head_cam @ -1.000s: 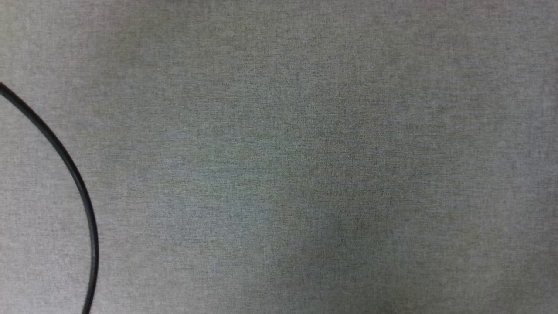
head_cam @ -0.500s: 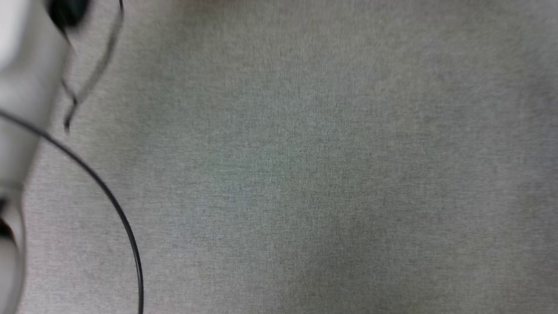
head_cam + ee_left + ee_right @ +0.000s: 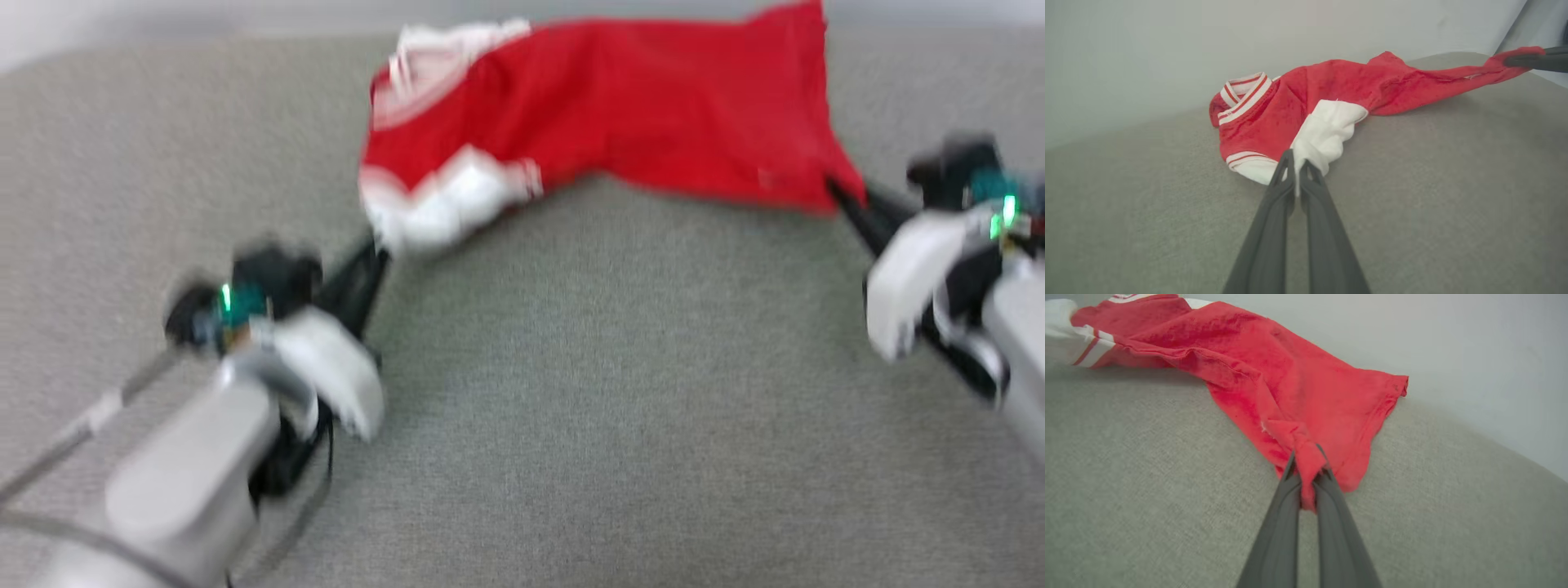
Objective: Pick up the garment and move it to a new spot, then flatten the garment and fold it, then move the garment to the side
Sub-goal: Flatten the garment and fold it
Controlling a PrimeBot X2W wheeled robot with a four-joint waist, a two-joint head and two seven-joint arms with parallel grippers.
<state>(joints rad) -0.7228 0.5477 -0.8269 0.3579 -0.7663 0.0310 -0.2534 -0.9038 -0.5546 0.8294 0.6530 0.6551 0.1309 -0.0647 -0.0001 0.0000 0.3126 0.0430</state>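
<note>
The garment (image 3: 620,106) is a red jersey with white sleeves and striped trim, stretched sideways across the far part of the grey table. My left gripper (image 3: 377,249) is shut on its white sleeve; the left wrist view shows the fingers (image 3: 1294,163) pinching white cloth of the garment (image 3: 1290,106). My right gripper (image 3: 837,192) is shut on the red hem corner, seen bunched between the fingertips (image 3: 1306,457) in the right wrist view, where the garment (image 3: 1290,388) spreads away. The print is hidden. The other arm's fingers (image 3: 1535,61) hold the far end.
The grey fabric-covered table (image 3: 571,392) runs wide in front of the garment. A pale wall (image 3: 1208,41) stands behind the table's far edge. Dark cables (image 3: 73,425) trail by my left forearm.
The head camera has swung up: earlier it showed bare grey cloth and a cable, now it shows both grippers and the garment. The picture is motion-blurred.
</note>
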